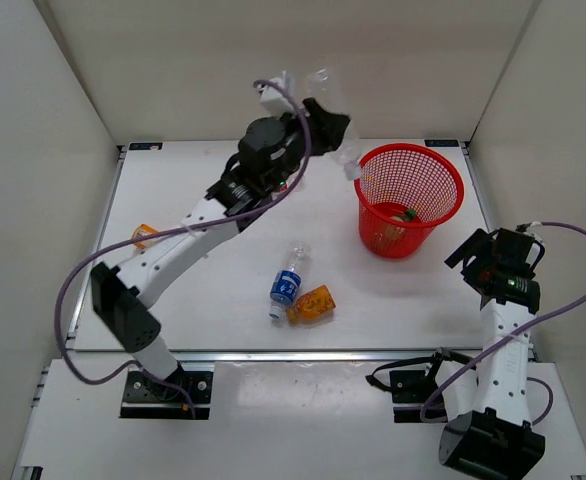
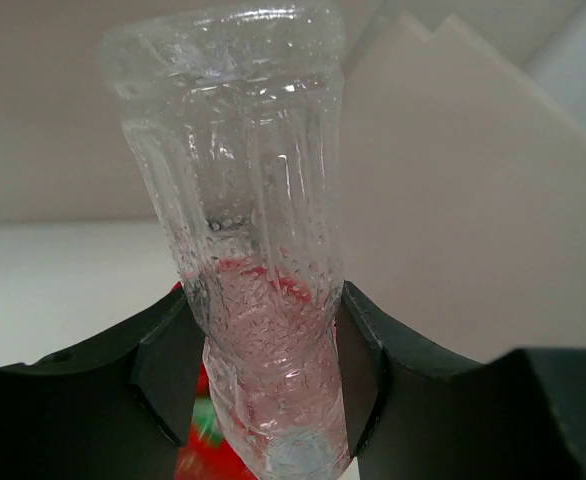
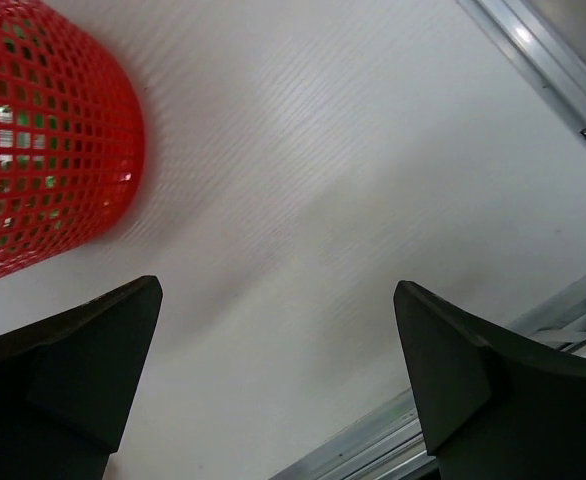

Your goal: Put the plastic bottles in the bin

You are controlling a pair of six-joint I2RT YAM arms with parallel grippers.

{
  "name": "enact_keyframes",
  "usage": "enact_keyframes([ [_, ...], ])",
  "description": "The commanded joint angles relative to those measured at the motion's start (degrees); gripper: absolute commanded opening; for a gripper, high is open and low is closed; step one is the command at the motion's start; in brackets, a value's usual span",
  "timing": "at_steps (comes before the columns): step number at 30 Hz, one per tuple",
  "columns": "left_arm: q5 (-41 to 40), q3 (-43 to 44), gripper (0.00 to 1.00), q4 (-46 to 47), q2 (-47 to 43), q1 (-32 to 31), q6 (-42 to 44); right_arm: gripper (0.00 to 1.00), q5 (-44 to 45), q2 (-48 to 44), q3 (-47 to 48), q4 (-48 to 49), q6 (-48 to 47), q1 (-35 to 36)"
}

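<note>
Gripping clear bottle (image 2: 253,230) in my left jaws, clamped around its middle | ribbed, dented, droplet-speckled, wide base up | raised above the surface (image 1: 203,300), just left of red mesh bin (image 1: 401,240) | my right jaws wide.

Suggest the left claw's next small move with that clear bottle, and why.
The left claw is shut on the clear bottle, raised and apparently just left of the bin rim, not over its opening. I'd probably shift it slightly right, above the opening, before releasing.
</note>
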Motion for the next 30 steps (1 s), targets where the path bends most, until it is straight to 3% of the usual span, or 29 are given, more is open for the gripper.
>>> enact_keyframes([
  [1, -3.0, 11.2, 0.32, 7.6, 12.5, -3.0, 4.3, 0.99, -3.7, -3.0, 0.6, 2.3, 3.5, 1.1],
  [9, -4.6, 47.4, 0.42, 0.4, 37.4, -7.4, 4.7, 0.99, -0.7, -5.6, 1.5, -2.5, 2.9, 3.1],
  [11, -4.1, 48.5, 0.57, -2.3, 38.3, -8.0, 5.3, 0.99, 1.6, -6.1, 3.0, -3.4, 2.1, 2.9],
  [12, -3.8, 45.8, 0.61, -1.0, 37.6, -8.7, 5.6, 0.99, 2.5, -6.3, 3.5, -3.7, 1.7, 2.9],
  [14, -3.7, 40.4, 0.84, 2.2, 33.5, -9.0, 6.7, 0.99, 4.2, -6.6, 5.0, -4.6, 0.8, 3.2],
  [17, -3.2, 33.5, 0.99, 3.9, 28.2, -10.1, 7.9, 0.99, 6.9, -6.4, 8.5, -5.4, -0.2, 4.1],
  [23, 0.9, 24.9, 0.98, -5.1, 16.5, -8.8, 8.6, 0.99, 8.8, -4.9, 16.1, -5.8, -5.3, 6.7],
  [27, 0.0, 8.3, 0.99, -13.6, 1.9, -6.5, 7.9, 0.99, 1.2, -5.1, 19.4, -1.5, -10.1, 12.7],
  [30, -2.8, -6.8, 0.99, -20.2, -9.9, -2.4, 5.4, 0.99, 0.1, 0.2, 24.9, -2.7, -8.1, 23.4],
])
